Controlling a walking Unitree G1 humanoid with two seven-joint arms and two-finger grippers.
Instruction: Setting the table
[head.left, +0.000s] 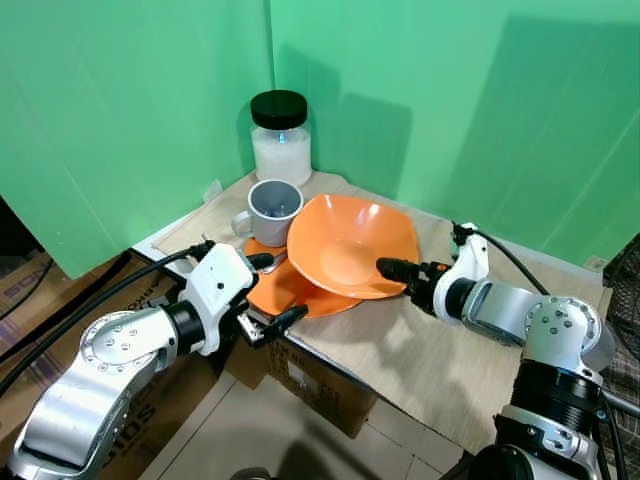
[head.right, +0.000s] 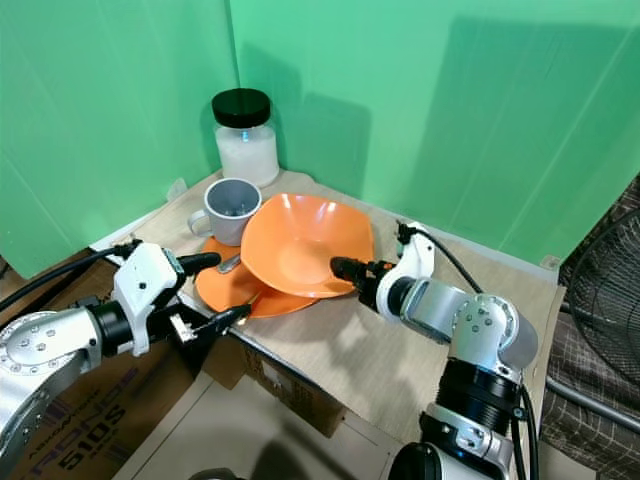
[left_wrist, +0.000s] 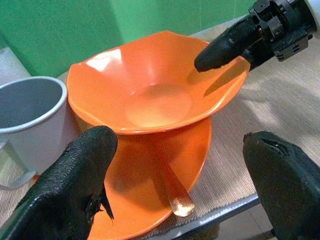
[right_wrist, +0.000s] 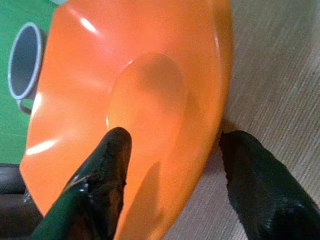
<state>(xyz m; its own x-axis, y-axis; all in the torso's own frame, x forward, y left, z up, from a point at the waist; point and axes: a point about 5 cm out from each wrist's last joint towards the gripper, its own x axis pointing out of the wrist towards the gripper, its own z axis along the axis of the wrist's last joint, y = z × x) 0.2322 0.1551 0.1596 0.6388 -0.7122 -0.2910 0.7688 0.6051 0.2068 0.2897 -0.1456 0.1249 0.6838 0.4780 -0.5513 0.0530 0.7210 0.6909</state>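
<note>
the right pincer (head.left: 400, 270) is straddling the orange bowl (head.left: 350, 245) rim, fingers apart, so the bowl could be slipping onto the plate (left_wrist: 150, 200) near the spread-apart left pincer (head.left: 275, 290).

left tool (head.left: 268, 291) fingers spread | right tool (right_wrist: 172, 187) fingers spread

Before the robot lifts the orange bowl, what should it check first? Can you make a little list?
1. Right gripper straddles the bowl rim, one finger inside, one outside: ok.
2. Fingers closed on the rim: not ok, they are open.
3. Bowl sitting level: not ok, it leans on the plate and tilts.
4. Spoon free of the bowl: cannot tell, its far end runs under the bowl.
5. Mug out of the way: not ok, it stands right beside the bowl.
6. Left gripper out of the way: ok, open at the table edge by the plate.
</note>
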